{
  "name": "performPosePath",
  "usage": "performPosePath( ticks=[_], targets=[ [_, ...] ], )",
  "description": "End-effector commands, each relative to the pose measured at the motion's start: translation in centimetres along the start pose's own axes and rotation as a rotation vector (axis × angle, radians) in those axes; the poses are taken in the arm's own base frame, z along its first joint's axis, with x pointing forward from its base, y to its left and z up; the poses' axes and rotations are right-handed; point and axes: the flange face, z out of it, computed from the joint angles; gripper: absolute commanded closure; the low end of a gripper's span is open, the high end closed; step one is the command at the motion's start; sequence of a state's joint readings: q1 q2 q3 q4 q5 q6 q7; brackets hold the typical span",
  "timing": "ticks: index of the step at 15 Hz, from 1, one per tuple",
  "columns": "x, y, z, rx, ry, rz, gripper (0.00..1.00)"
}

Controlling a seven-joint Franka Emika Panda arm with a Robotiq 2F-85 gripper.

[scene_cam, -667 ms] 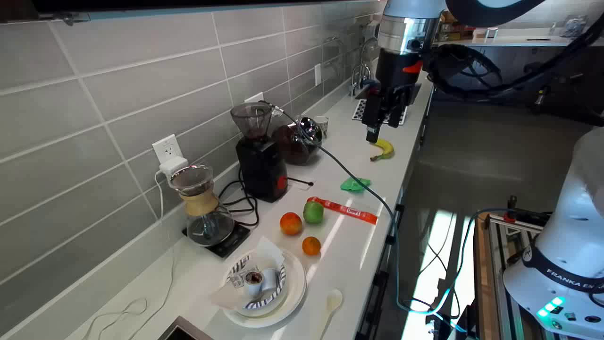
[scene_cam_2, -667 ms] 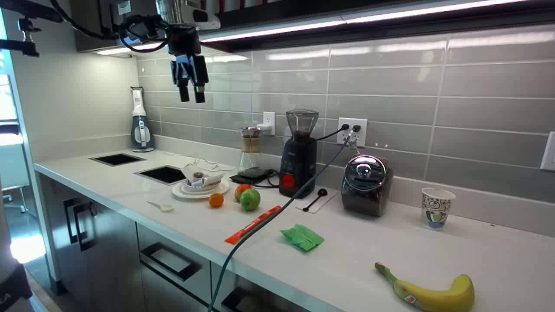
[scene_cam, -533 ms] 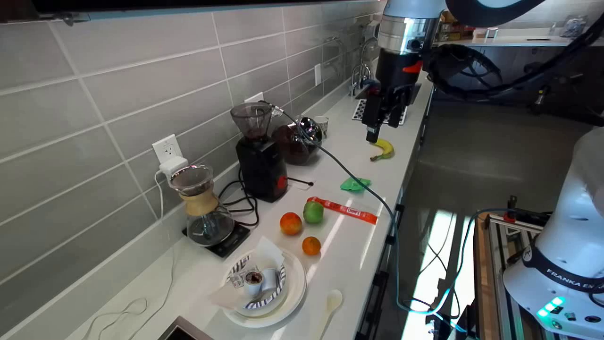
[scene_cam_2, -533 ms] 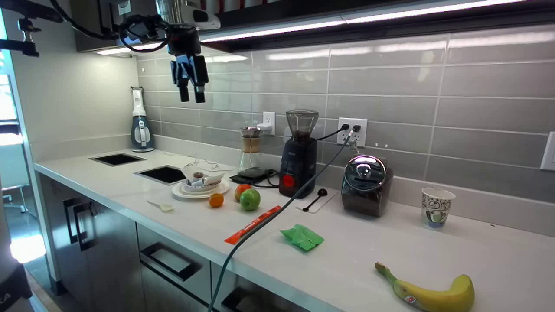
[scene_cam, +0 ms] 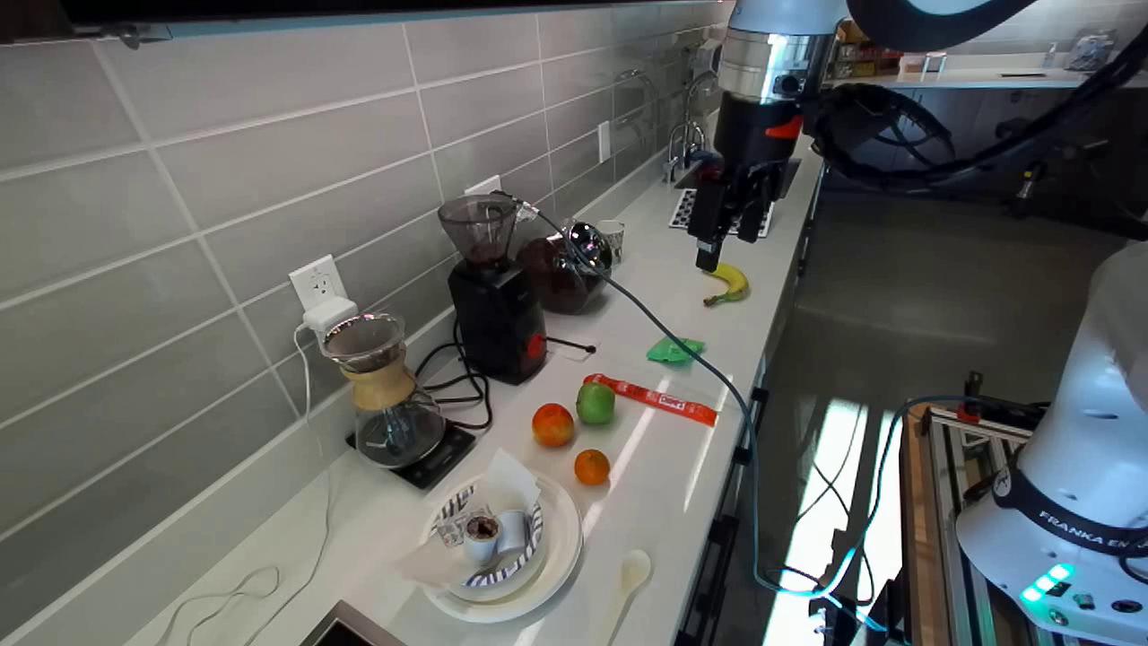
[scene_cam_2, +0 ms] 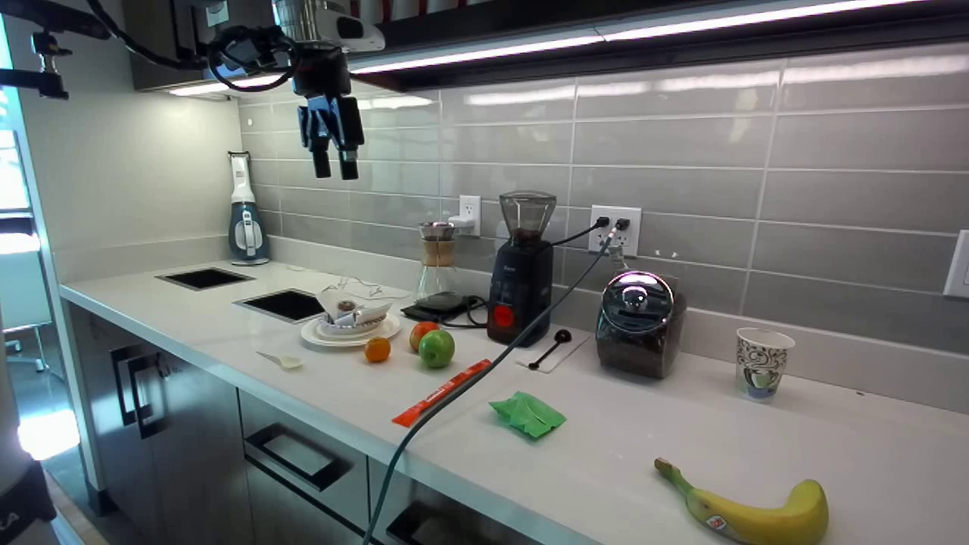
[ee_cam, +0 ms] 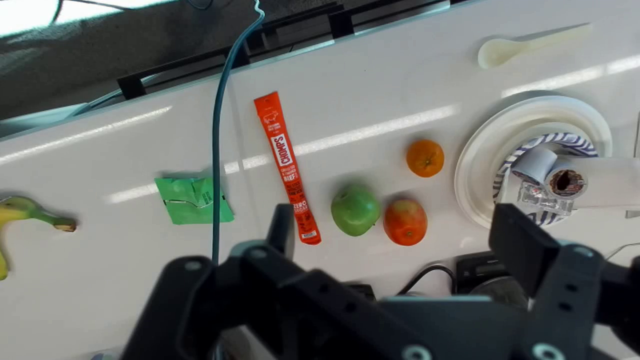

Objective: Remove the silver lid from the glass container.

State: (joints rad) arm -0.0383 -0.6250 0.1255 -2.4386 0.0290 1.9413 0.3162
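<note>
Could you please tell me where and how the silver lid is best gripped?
I'd pinch what looks like a knob at the middle of the lid, bringing the hand in from the side away from the wall and slightly above. The lid sits slanted on the container, facing outward and up; the knob seems to stand out from its smooth face.

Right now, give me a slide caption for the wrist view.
Open, empty pincer framing a green apple and reddish fruit on a white counter.

Nothing has moved — as far as both exterior views show.
</note>
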Motion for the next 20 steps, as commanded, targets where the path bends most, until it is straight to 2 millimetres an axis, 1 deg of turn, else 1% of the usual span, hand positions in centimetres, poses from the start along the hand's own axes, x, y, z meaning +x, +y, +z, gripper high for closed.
performPosePath(
  ticks=[1,9,10,11,12,15,18,20],
  targets=[
    [0.0,0.0,0.0,0.000,-0.001,0.000,0.00],
    [0.0,0.0,0.0,0.000,0.000,0.000,0.00],
    [1.1,0.2,0.4,-0.020,0.002,0.067,0.00],
    [1.6,0.4,0.6,-0.027,0.013,0.114,0.00],
    [3.2,1.4,1.5,-0.038,-0.006,0.192,0.00],
    [5.5,2.7,2.5,-0.030,-0.027,0.317,0.00],
    [8.0,3.2,3.1,-0.011,-0.013,0.345,0.00],
    [9.2,3.2,3.3,-0.009,-0.004,0.343,0.00]
  ],
)
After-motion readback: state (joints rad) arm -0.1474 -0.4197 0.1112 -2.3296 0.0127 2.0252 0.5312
